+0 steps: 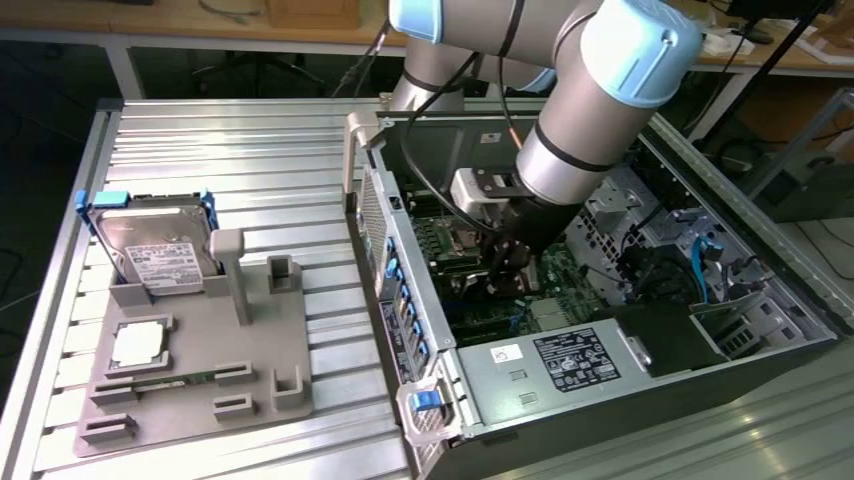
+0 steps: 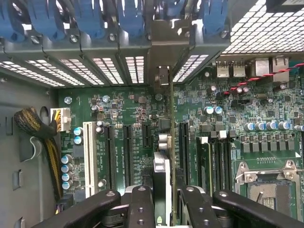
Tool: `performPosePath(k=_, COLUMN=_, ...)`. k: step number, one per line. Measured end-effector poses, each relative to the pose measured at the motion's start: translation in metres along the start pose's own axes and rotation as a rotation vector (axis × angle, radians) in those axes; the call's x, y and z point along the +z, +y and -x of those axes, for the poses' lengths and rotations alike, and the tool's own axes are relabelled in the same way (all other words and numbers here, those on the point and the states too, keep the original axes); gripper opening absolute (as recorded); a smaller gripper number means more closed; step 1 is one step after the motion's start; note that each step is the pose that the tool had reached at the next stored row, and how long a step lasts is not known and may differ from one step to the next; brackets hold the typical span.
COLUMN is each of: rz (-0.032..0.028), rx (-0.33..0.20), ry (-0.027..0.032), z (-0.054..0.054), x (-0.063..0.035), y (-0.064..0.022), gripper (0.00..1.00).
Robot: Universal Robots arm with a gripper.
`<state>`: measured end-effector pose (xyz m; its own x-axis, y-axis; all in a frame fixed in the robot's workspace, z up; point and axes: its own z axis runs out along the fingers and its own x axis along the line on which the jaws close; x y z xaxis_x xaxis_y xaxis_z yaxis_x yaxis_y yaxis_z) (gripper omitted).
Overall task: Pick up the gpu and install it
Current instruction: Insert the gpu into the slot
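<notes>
One thin, stiff green circuit-board gpu (image 2: 167, 156), seemingly light but fragile, stands edge-on over the green motherboard (image 2: 118, 118) slots, clamped by its upper edge in the black end effector (image 2: 164, 202).

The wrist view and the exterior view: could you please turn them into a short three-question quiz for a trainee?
1. True or false: the gripper is closed on the gpu, which is edge-on over the motherboard.
2. Where does the hard drive stand? A: on the grey fixture outside the computer; B: among the motherboard slots; C: between the gripper's fingers.
3. Fill in: the slot latches above the motherboard in the wrist view are coloured ____.

Key: 1 true; 2 A; 3 blue.
</notes>
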<state>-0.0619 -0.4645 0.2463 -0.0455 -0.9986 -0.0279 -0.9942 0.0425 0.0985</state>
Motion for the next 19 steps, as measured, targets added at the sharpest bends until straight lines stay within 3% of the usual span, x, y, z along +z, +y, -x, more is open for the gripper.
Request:
performPosePath(k=7, rz=0.0005, rx=0.007, ry=-0.0015, z=0.0053, x=-0.0027, y=0.0007, gripper=0.27)
performPosePath(k=19, rz=0.0003, rx=0.007, ry=-0.0018, z=0.0024, x=-0.0036, y=0.0006, gripper=0.27)
